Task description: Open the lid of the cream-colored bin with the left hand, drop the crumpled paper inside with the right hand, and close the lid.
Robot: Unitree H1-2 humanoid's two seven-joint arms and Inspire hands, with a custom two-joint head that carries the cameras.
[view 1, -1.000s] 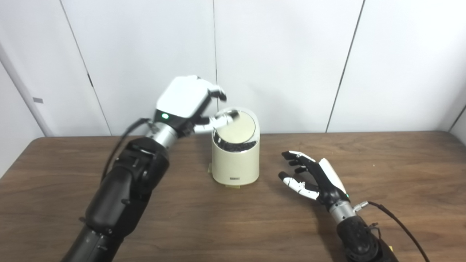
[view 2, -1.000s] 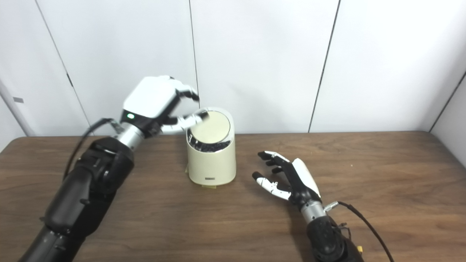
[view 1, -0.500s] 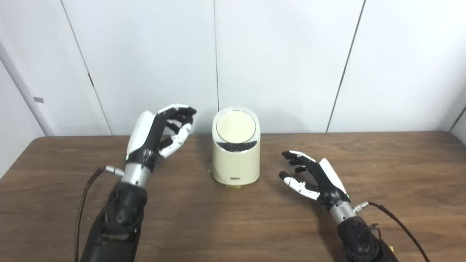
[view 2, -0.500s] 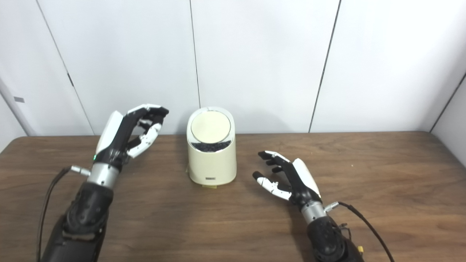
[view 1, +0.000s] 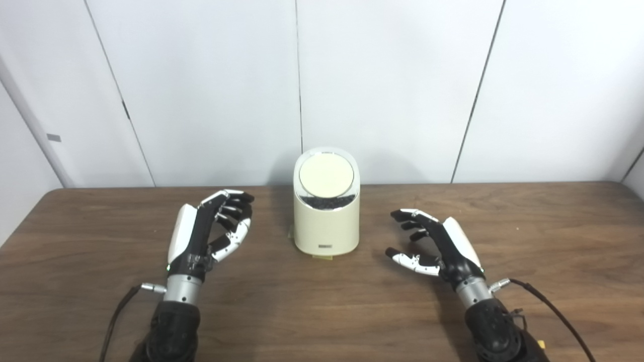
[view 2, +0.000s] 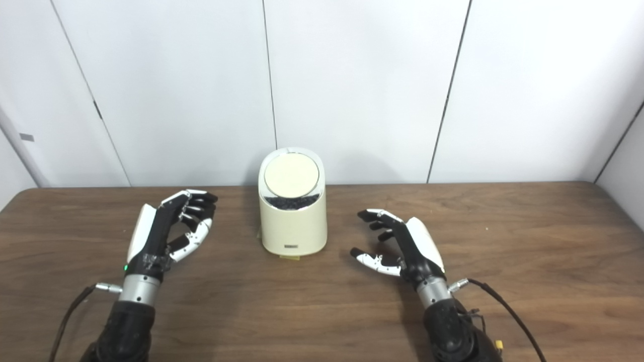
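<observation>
The cream-colored bin stands upright at the middle back of the table. Its round lid lies tilted toward me in the rim, with a dark strip showing just under its lower edge. My left hand rests low over the table to the bin's left, open, fingers loosely curled, holding nothing. To the bin's right my right hand is open too, palm turned toward the bin and empty. No crumpled paper shows in either view.
The brown wooden table runs the full width of both views. White wall panels rise right behind the bin. Cables trail from both wrists, the right one along the table.
My left hand left the bin's lid, swung down and back to the left, and now sits low by the table. The lid has settled still. My right hand barely moved.
</observation>
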